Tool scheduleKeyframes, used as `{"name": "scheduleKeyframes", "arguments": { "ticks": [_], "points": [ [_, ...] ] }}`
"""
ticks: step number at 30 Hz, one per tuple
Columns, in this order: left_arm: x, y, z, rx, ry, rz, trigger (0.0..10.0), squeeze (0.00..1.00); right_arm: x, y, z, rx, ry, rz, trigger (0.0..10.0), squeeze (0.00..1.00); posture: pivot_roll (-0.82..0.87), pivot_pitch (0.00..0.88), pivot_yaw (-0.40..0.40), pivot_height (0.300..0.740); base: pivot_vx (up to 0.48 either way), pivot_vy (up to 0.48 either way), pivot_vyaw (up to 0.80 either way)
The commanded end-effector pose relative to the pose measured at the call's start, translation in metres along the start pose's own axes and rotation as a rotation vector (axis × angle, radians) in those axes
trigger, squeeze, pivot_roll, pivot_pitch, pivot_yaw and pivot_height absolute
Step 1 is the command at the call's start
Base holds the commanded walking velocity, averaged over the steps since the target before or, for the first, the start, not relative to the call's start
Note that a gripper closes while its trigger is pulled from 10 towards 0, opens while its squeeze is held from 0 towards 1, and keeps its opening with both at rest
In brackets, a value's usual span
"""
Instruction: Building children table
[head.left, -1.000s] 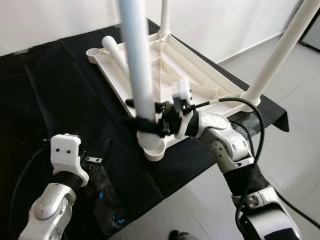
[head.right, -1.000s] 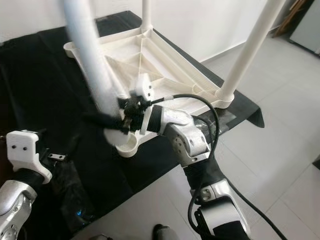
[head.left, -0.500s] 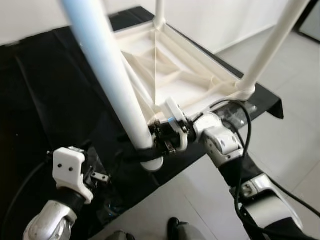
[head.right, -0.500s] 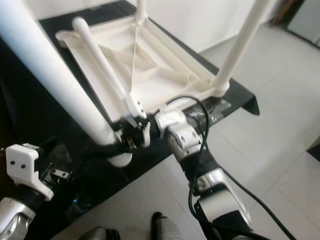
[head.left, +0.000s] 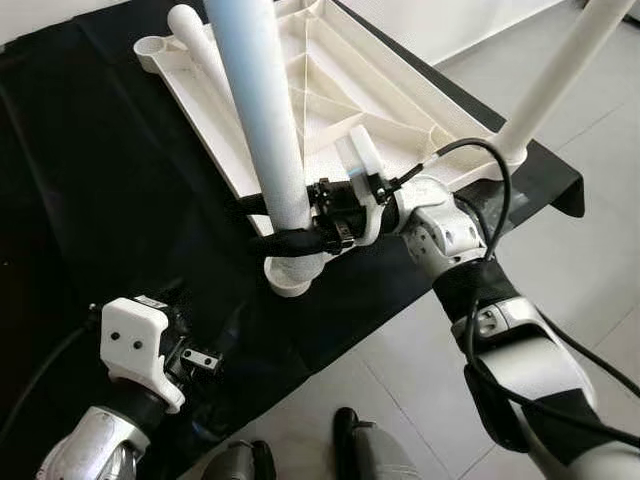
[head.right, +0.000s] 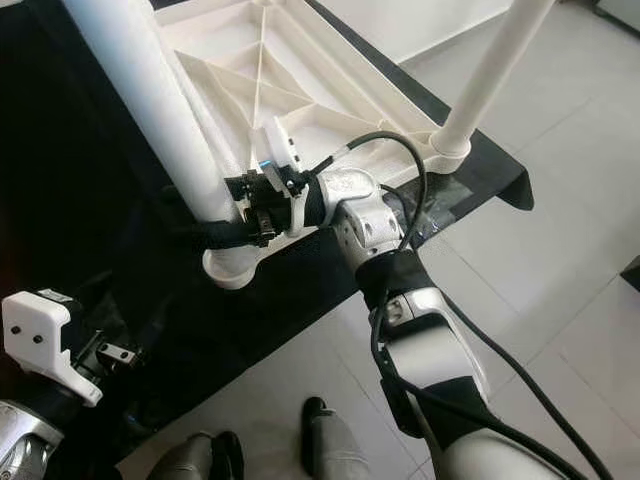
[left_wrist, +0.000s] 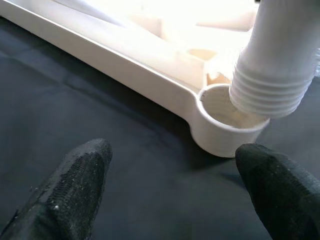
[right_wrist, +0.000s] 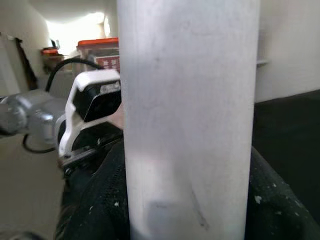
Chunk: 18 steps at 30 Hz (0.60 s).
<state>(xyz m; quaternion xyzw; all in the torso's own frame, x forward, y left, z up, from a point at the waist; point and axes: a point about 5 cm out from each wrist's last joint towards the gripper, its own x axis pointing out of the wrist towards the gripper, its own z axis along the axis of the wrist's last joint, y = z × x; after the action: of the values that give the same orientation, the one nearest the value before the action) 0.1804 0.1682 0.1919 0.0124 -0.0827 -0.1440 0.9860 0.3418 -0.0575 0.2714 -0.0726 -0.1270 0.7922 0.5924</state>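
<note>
Black cloth (head.left: 90, 170) over surface; grey tiled floor (head.left: 600, 250); orange-lidded bin (right_wrist: 97, 50).

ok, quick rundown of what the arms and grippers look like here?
Both arms are silver metal with rounded joint housings and black sleeve sections. The right arm has a black cable looping off its wrist and a white camera block. The left arm carries a white block with two small holes. Fingers are long, black and textured.
</note>
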Motion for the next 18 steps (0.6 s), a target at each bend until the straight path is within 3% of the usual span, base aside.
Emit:
{"name": "scheduleKeyframes", "arguments": {
  "ticks": [1, 7, 9, 10, 11, 12, 13, 14, 17, 18],
  "points": [
    [-0.003, -0.001, 0.001, 0.011, 0.021, -0.025, 10.0, 0.00, 0.002, 0.000, -0.003, -0.018, 0.026, 0.037, 10.0, 0.00, -0.03, 0.405, -0.018, 0.740, 0.000, 0.000, 0.00],
    [0.002, 0.008, 0.014, 0.059, -0.020, -0.027, 10.0, 0.00, 0.003, 0.000, -0.005, -0.031, 0.032, 0.040, 10.0, 0.00, -0.02, 0.389, -0.027, 0.740, 0.000, 0.000, 0.00],
    [0.012, 0.022, 0.040, 0.078, -0.126, -0.012, 10.0, 0.00, 0.004, -0.002, 0.003, -0.062, 0.008, 0.036, 10.0, 0.00, -0.02, 0.369, -0.036, 0.740, 0.000, 0.000, 0.00],
    [0.012, 0.022, 0.040, 0.078, -0.126, -0.012, 10.0, 0.00, 0.004, -0.002, 0.003, -0.062, 0.008, 0.036, 10.0, 0.00, -0.02, 0.369, -0.036, 0.740, 0.000, 0.000, 0.00],
    [0.019, 0.029, 0.059, 0.074, -0.198, -0.027, 10.0, 0.00, 0.004, -0.004, 0.009, -0.088, -0.006, 0.034, 10.0, 0.00, -0.02, 0.350, -0.042, 0.740, 0.000, 0.000, 0.00],
    [0.019, 0.029, 0.059, 0.074, -0.198, -0.027, 10.0, 0.00, 0.004, -0.004, 0.009, -0.088, -0.006, 0.034, 10.0, 0.00, -0.02, 0.350, -0.042, 0.740, 0.000, 0.000, 0.00],
    [0.027, 0.033, 0.085, 0.048, -0.300, -0.094, 10.0, 0.00, 0.004, -0.006, 0.018, -0.133, -0.017, 0.028, 10.0, 0.00, -0.02, 0.318, -0.048, 0.740, 0.000, 0.000, 0.00],
    [0.030, 0.032, 0.112, 0.008, -0.397, -0.204, 10.0, 0.08, 0.006, -0.007, 0.026, -0.174, -0.027, 0.022, 10.0, 0.00, -0.03, 0.301, -0.051, 0.740, 0.000, 0.000, 0.00],
    [0.031, 0.030, 0.130, -0.016, -0.457, -0.283, 10.0, 0.08, 0.007, -0.008, 0.031, -0.203, -0.035, 0.020, 10.0, 0.00, -0.03, 0.301, -0.051, 0.740, 0.000, 0.000, 0.00],
    [0.029, 0.024, 0.144, -0.053, -0.498, -0.396, 10.0, 0.96, 0.008, -0.008, 0.034, -0.229, -0.041, 0.016, 10.0, 0.00, -0.03, 0.271, -0.054, 0.740, 0.000, 0.000, 0.00]
  ]
}}
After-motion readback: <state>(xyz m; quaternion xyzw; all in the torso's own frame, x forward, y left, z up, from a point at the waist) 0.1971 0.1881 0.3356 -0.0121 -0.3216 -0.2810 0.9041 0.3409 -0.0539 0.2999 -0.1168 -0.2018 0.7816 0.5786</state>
